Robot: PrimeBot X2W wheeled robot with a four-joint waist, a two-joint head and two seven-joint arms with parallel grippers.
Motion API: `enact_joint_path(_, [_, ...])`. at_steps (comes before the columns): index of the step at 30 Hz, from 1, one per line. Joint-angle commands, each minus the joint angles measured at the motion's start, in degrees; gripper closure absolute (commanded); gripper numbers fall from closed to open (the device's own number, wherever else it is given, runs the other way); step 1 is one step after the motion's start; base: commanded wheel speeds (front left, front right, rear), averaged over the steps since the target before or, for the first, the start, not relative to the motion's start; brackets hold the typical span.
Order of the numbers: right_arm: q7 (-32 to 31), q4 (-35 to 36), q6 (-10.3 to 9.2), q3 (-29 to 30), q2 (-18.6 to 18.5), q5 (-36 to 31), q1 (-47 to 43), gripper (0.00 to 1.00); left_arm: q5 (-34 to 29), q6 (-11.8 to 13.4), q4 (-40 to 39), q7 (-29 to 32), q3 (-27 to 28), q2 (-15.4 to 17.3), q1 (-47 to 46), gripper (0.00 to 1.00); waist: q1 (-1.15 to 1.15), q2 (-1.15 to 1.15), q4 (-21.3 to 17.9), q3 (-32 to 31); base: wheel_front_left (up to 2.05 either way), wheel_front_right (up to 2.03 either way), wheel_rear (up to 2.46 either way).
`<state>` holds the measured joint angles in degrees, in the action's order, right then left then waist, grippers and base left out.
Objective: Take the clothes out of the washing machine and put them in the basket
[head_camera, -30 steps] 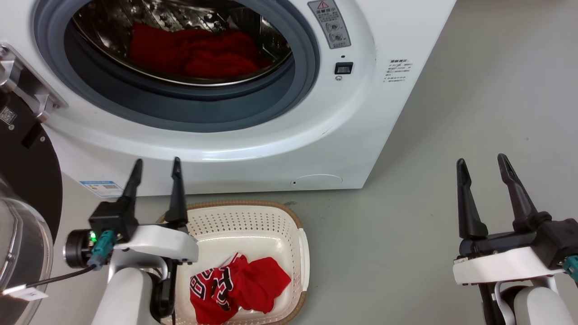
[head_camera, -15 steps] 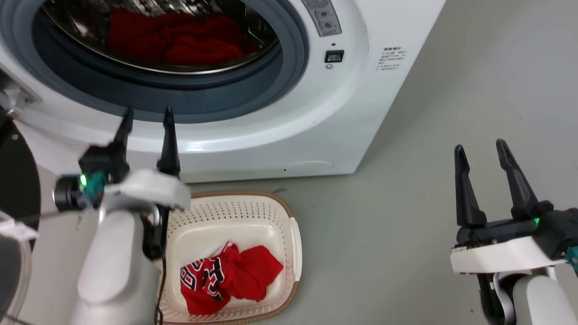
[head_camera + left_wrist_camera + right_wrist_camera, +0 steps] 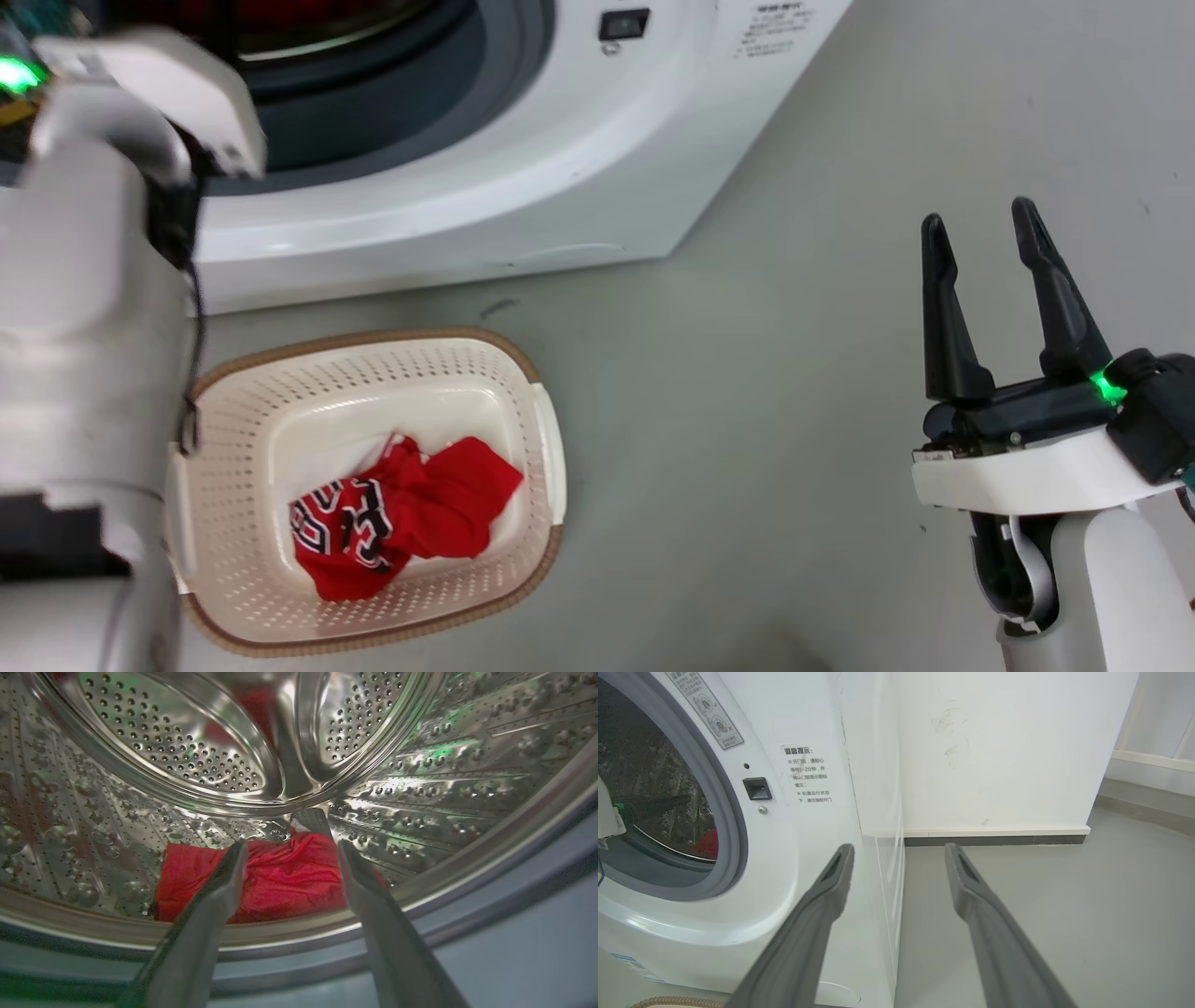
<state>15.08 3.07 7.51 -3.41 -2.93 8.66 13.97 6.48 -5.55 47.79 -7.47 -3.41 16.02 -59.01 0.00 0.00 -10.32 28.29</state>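
At upper left, washing machine (image 3: 523, 177), plain red garment (image 3: 280, 882) lying at drum (image 3: 187, 756) bottom. Below, basket (image 3: 551, 439) containing red jersey (image 3: 401, 513). Left gripper (image 3: 292, 845) spread wide at drum mouth, empty. Right gripper (image 3: 977, 217) spread wide, empty, beside machine.

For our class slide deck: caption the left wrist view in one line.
Open left hand points into the washing machine drum at a red garment.
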Motion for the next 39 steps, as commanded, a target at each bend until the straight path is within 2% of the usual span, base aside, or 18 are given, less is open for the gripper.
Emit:
enact_joint_path(1, [0.14,0.66,-0.04,-0.45,0.09,1.15,1.51,0.0,-0.44,-0.26,2.62,2.03,-0.41,1.6,-4.9,0.0,0.0,0.0,-3.38,4.41,0.0,0.0,0.0])
enact_joint_path(7, [0.14,2.16,-0.04,-2.34,0.1,3.19,3.53,0.0,-2.27,-0.74,9.19,8.9,-2.25,5.85,-16.41,0.0,0.0,0.0,-6.56,10.16,0.0,0.0,0.0])
enact_joint_path(20, [0.14,5.42,-0.04,-4.46,0.09,6.24,6.33,0.0,-1.83,-1.58,19.12,25.81,-4.5,9.77,-34.76,0.0,0.0,0.0,-10.15,19.02,0.0,0.0,0.0])
enact_joint_path(26, [0.14,6.68,-0.04,-5.05,0.09,7.53,7.14,0.0,-2.19,-1.76,21.29,30.91,-6.24,11.87,-38.68,0.0,0.0,0.0,-11.64,21.33,0.0,0.0,0.0])
enact_joint_path(39, [0.14,7.22,-0.04,-5.24,0.09,8.12,6.61,0.0,-2.73,-1.8,23.82,34.88,-9.77,14.26,-39.02,0.0,0.0,0.0,-12.61,23.01,0.0,0.0,0.0])
